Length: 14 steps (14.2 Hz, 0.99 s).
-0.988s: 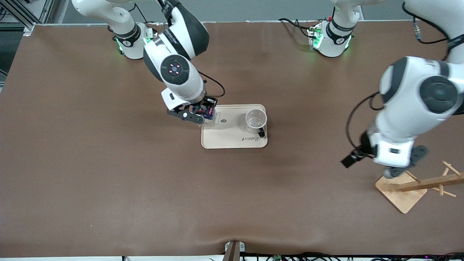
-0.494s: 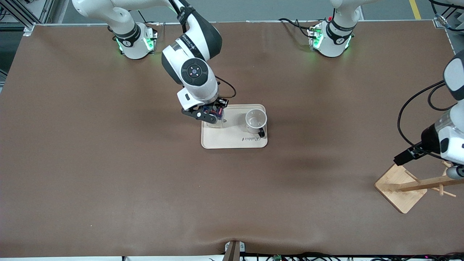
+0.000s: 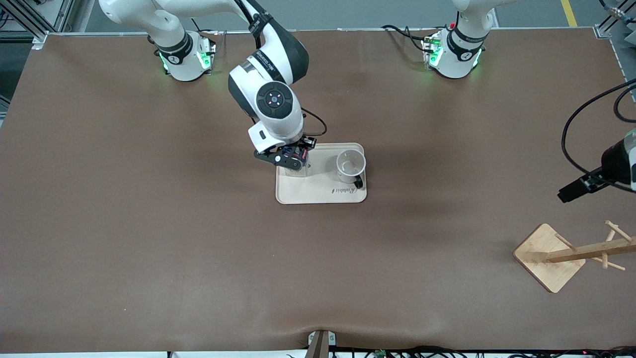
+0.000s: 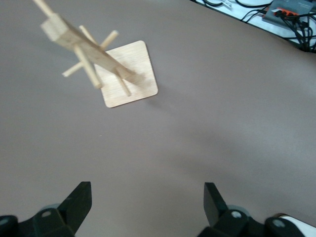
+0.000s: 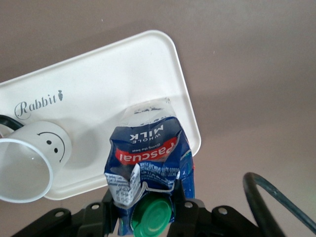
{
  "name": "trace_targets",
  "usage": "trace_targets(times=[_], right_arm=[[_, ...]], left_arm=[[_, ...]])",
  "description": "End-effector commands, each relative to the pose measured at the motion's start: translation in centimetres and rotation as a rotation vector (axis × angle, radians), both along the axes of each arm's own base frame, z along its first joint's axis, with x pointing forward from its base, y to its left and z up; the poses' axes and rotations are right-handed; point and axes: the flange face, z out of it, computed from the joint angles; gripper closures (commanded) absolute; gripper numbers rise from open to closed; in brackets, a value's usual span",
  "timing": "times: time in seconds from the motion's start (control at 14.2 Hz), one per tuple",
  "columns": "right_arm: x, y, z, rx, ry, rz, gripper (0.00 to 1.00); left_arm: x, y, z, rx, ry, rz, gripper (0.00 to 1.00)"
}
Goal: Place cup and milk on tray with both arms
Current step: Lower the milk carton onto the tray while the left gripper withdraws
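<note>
Right tool (image 3: 293,160) grips milk (image 5: 148,158) over tray (image 3: 318,194) end toward right arm; cup (image 3: 351,166) already on tray; milk placement under way; next: release clear of cup; left tool (image 4: 148,207), wide, empty, over bare worktop (image 3: 149,248) near wooden rack (image 3: 571,253).

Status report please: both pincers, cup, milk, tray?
Right pincer shut on milk, over tray. Left pincer open, empty, above bare table. Cup upright on tray. Nothing blocking.
</note>
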Motion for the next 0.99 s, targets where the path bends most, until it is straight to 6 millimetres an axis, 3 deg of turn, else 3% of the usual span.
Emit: trace_targets(times=[0.0, 0.14, 0.21, 0.42, 0.71, 0.92], right_arm=[[0.1, -0.1, -0.9, -0.041, -0.033, 0.012, 0.01], [0.1, -0.1, -0.6, -0.039, -0.037, 0.009, 0.00], [0.3, -0.2, -0.2, -0.036, -0.042, 0.003, 0.00], [1.0, -0.9, 2.6, -0.020, -0.064, -0.007, 0.00], [2.8, -2.3, 7.9, 0.007, -0.074, -0.024, 0.00], [5.8, -6.0, 14.1, 0.011, -0.065, 0.008, 0.00]], left_arm=[[-1.7, 1.6, 2.3, 0.016, 0.013, -0.078, 0.00], [-2.3, 2.1, 3.3, 0.047, 0.008, -0.147, 0.00], [-3.1, 1.6, 4.8, 0.053, -0.010, -0.157, 0.00], [-5.6, 2.8, 7.5, 0.053, -0.009, -0.121, 0.00], [-8.3, 2.0, 8.7, 0.022, 0.011, -0.111, 0.00], [-9.9, 3.5, 8.3, -0.042, 0.031, -0.191, 0.00]])
